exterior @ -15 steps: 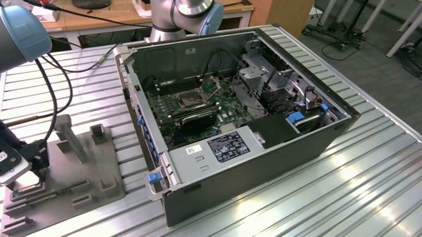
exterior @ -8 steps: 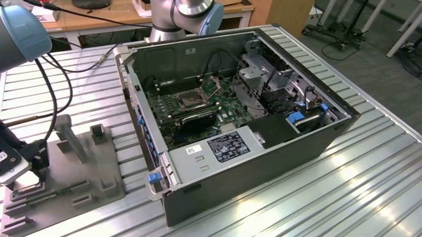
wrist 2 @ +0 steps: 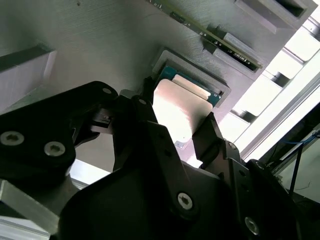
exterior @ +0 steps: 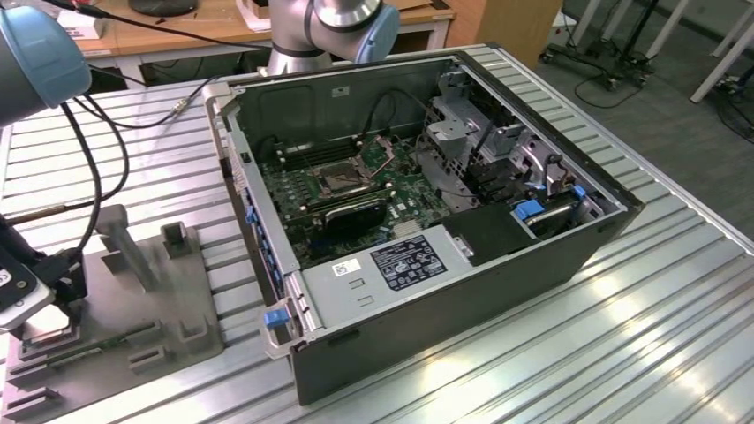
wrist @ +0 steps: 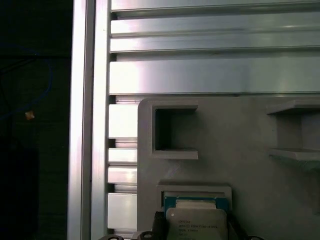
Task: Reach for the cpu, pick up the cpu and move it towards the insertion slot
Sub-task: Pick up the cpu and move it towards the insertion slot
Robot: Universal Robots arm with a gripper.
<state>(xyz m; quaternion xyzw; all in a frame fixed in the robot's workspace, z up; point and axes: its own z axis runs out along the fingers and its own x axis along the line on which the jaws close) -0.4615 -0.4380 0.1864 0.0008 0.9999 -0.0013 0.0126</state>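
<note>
Two things matter for this step: a centred grip and a straight lift. Your gripper point(wrist 2: 178, 112) stands astride the cpu point(wrist 2: 186, 97), which lies flat in its shallow seat on the grey plate point(exterior: 177, 291). The plate is at the exterior view's near left, well apart from the insertion slot point(exterior: 342, 181) inside the open computer case point(exterior: 471, 265). The gripper clamps the chip. Hold it only by two opposite edges, keep it level, and raise it slowly so that no corner catches the seat's rim.
</note>
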